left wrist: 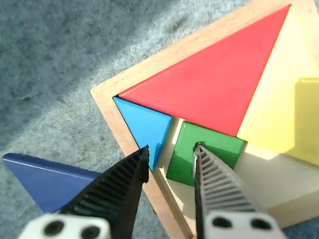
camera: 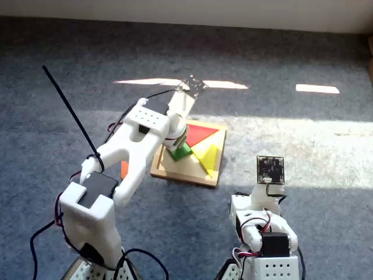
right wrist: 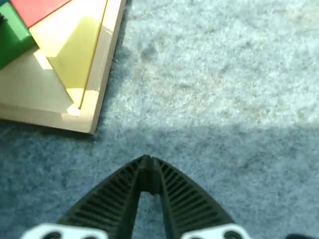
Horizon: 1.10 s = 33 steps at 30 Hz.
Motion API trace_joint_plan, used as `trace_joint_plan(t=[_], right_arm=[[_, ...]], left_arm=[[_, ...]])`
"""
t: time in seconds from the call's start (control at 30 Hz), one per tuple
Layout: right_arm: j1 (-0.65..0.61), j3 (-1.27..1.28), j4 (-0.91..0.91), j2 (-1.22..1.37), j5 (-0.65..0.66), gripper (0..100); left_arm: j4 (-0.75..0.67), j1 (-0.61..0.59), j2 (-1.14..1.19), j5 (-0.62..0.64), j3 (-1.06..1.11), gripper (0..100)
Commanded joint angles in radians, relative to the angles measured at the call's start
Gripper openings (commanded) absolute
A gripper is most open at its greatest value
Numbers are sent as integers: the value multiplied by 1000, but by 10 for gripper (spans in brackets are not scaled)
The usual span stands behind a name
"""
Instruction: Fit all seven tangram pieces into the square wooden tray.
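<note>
A red triangle (left wrist: 209, 84), blue triangle (left wrist: 147, 124), green square (left wrist: 204, 152) and yellow triangle (left wrist: 279, 114) are held in the wooden tray (left wrist: 104, 95) on the carpet (left wrist: 50, 50). The left gripper (left wrist: 172, 152) is parted, empty, above them; the right gripper (right wrist: 149, 162) is closed, empty.

Hard sunlight lays broad band across carpet (camera: 303, 140) in high view, with two brighter strips beyond it. Foreground lies in soft shade. Light direction unclear. Tray (camera: 217, 170) sits inside lit band, wood pale and washed. Left wrist view: red piece (left wrist: 209, 84) glows, yellow piece (left wrist: 269, 109) shows two tones, one part duller, and diagonal shade edge cuts carpet. Right wrist view: straight shade line crosses carpet, lit above and dim below, with small glare spot on tray rim.
</note>
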Motion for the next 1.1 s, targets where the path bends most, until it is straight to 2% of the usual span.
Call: trace_joint_plan(t=[0.0,0.27,0.5,0.63,0.77,0.97,1.07], right_arm=[[15,125,-22,-12,3,5],[15,125,-22,-12,3,5],[15,125,-22,-12,3,5],[16,125,-22,-12,3,5],[16,125,-22,-12,3,5],[16,125,-22,-12,3,5],[16,125,-22,-12,3,5]], left_arm=[[-11,-44,42,6,-70,158],[-11,-62,44,6,-101,157],[-5,-64,-82,11,-88,155],[55,-64,-166,68,-94,158],[114,-71,-248,69,-84,158],[190,-189,-302,71,-84,162],[213,-274,-298,71,-82,239]])
